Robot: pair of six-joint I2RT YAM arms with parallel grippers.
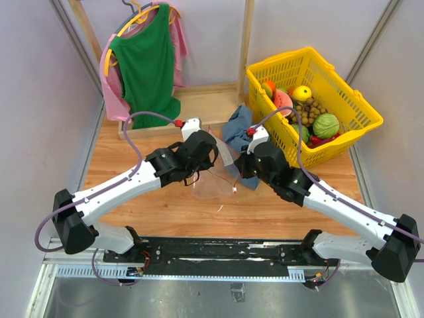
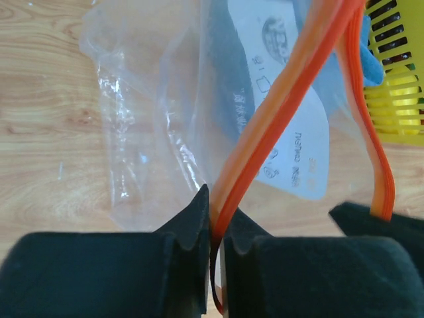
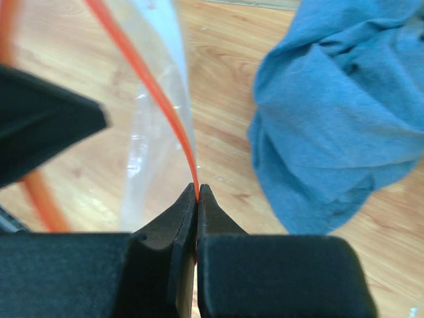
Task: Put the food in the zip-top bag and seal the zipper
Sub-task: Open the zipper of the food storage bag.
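Note:
The clear zip-top bag (image 1: 215, 173) hangs between both grippers above the wooden table, its mouth held apart. My left gripper (image 2: 216, 222) is shut on the red-orange zipper (image 2: 278, 112) strip; the bag's white label (image 2: 301, 142) shows beyond it. My right gripper (image 3: 197, 192) is shut on the zipper's other strip (image 3: 156, 93). In the top view the left gripper (image 1: 201, 173) and right gripper (image 1: 238, 177) sit close together. The food lies in the yellow basket (image 1: 351, 122): a green cabbage (image 1: 325, 125), a yellow fruit (image 1: 302, 92) and others.
A blue-grey cloth (image 1: 237, 136) lies bunched beside the basket and close to my right gripper, also in the right wrist view (image 3: 338, 112). A green garment (image 1: 146, 63) hangs on a wooden rack at the back left.

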